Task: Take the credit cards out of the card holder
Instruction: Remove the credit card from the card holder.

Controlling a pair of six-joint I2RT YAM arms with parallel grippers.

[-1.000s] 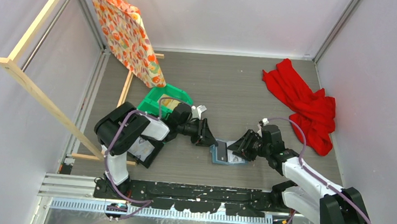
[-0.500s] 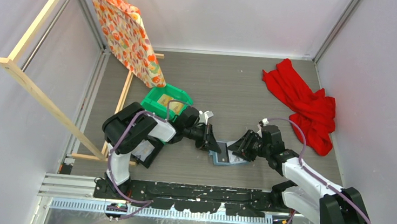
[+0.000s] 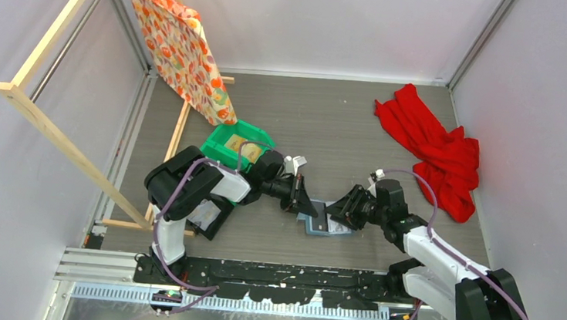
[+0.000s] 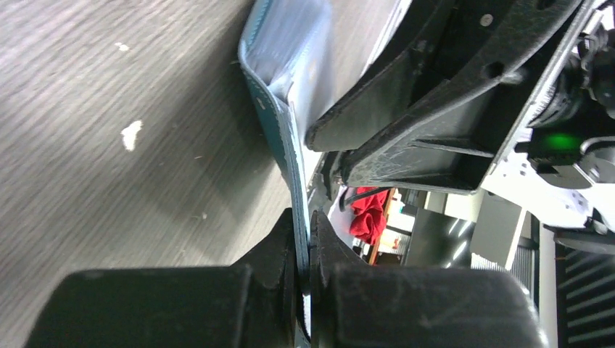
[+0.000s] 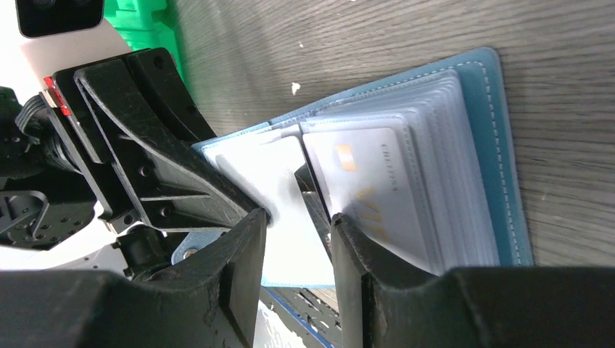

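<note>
The blue-teal card holder (image 3: pixel 321 224) lies open on the table between the two arms. My left gripper (image 3: pixel 303 206) is shut on the edge of its left cover, which stands up from the table; in the left wrist view the teal cover (image 4: pixel 279 109) runs down between the closed jaws of the left gripper (image 4: pixel 304 225). My right gripper (image 3: pixel 347 208) is open over the clear sleeves. In the right wrist view its jaws (image 5: pixel 297 235) straddle a whitish sleeve flap (image 5: pixel 279 177). A pale credit card (image 5: pixel 370 181) with a gold chip sits in the sleeve beside it. A dark card shows between the two grippers.
A green plastic bin (image 3: pixel 237 144) stands behind the left arm. A red cloth (image 3: pixel 436 150) lies at the back right. A patterned bag (image 3: pixel 182 43) hangs from a wooden frame (image 3: pixel 57 140) on the left. A black object (image 3: pixel 209 217) lies by the left arm.
My left gripper has moved right to the card holder and has closed on its left cover, raising that edge. The right gripper has stayed over the sleeves.
</note>
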